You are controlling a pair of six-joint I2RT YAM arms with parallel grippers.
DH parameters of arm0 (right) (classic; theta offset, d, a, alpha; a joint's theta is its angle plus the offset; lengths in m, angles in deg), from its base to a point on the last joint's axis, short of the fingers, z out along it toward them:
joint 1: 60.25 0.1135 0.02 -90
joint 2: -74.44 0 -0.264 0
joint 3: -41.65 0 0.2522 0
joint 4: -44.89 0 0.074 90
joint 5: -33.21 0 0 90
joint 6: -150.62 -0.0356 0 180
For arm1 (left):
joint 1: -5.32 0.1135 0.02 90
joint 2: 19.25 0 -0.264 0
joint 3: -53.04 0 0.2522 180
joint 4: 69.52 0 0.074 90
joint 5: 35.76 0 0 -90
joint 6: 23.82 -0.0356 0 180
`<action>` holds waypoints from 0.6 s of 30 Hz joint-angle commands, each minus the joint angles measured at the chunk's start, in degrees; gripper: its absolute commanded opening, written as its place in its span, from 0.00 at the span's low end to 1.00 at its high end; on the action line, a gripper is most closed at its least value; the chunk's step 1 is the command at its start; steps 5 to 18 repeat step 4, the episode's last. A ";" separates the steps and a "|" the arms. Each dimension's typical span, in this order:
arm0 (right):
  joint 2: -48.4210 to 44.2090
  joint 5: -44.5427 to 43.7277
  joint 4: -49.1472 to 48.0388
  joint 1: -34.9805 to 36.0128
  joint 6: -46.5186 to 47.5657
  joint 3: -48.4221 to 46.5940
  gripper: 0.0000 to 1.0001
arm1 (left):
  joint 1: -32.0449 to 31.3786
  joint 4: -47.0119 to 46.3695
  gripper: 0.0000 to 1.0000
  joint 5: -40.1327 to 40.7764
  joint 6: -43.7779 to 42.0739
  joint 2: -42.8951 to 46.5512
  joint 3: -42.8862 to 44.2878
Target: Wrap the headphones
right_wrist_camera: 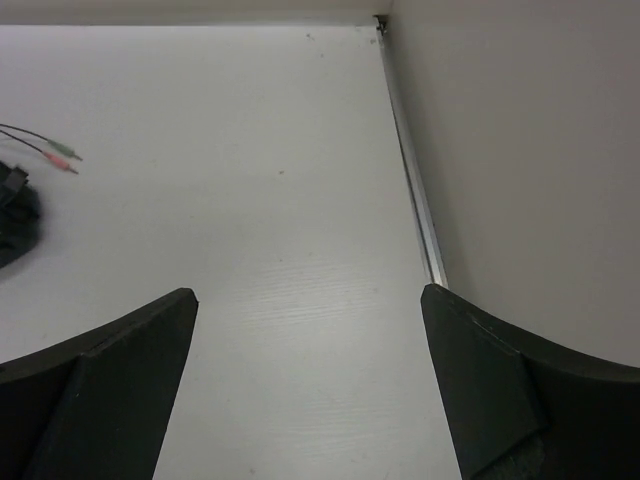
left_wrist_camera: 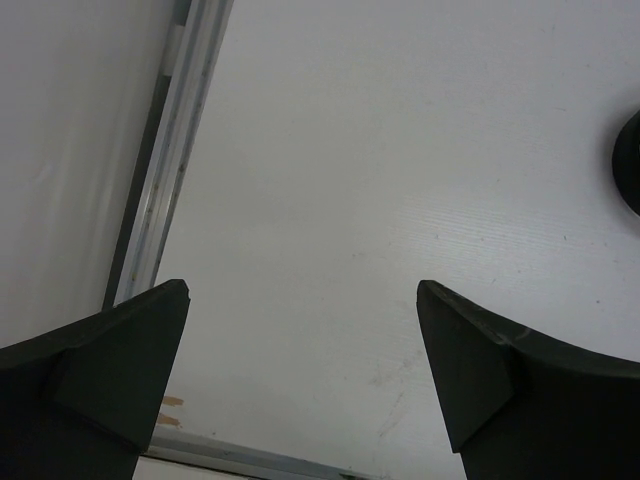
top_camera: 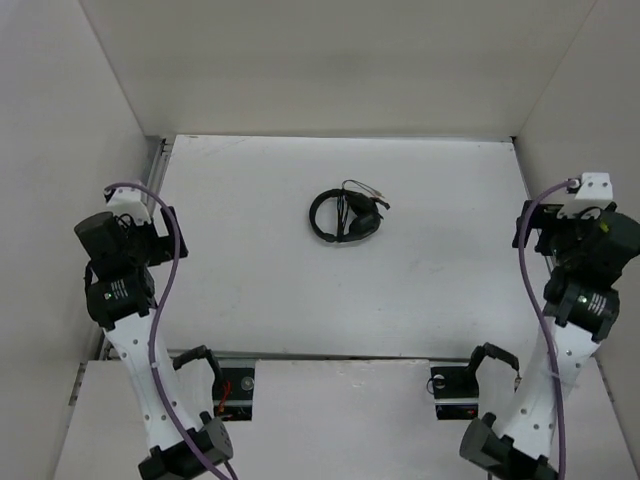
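The black headphones (top_camera: pixel 345 216) lie in the middle of the white table, the band curled into a ring and the thin cable bunched on the earcup side. Their two coloured plugs (right_wrist_camera: pixel 66 158) rest on the table beside them; in the right wrist view the plugs and a dark edge of the headphones (right_wrist_camera: pixel 14 215) show at the far left. A sliver of the headphones (left_wrist_camera: pixel 630 170) sits at the right edge of the left wrist view. My left gripper (left_wrist_camera: pixel 300 290) hangs open by the left wall, far from them. My right gripper (right_wrist_camera: pixel 310 292) stands open by the right wall, holding nothing.
White enclosure walls close in the table on the left, right and back. An aluminium rail (left_wrist_camera: pixel 175 180) runs along the left wall and another rail (right_wrist_camera: pixel 410 170) along the right wall. Purple cables (top_camera: pixel 165 300) trail down both arms.
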 commanded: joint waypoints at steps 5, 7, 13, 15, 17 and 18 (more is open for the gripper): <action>-4.40 -10.35 -14.47 4.98 -0.07 8.36 1.00 | 1.24 -1.49 1.00 -1.44 -0.38 -0.31 -0.54; -4.40 -10.35 -14.47 4.98 -0.07 8.36 1.00 | 1.24 -1.49 1.00 -1.44 -0.38 -0.31 -0.54; -4.40 -10.35 -14.47 4.98 -0.07 8.36 1.00 | 1.24 -1.49 1.00 -1.44 -0.38 -0.31 -0.54; -4.40 -10.35 -14.47 4.98 -0.07 8.36 1.00 | 1.24 -1.49 1.00 -1.44 -0.38 -0.31 -0.54; -4.40 -10.35 -14.47 4.98 -0.07 8.36 1.00 | 1.24 -1.49 1.00 -1.44 -0.38 -0.31 -0.54; -4.40 -10.35 -14.47 4.98 -0.07 8.36 1.00 | 1.24 -1.49 1.00 -1.44 -0.38 -0.31 -0.54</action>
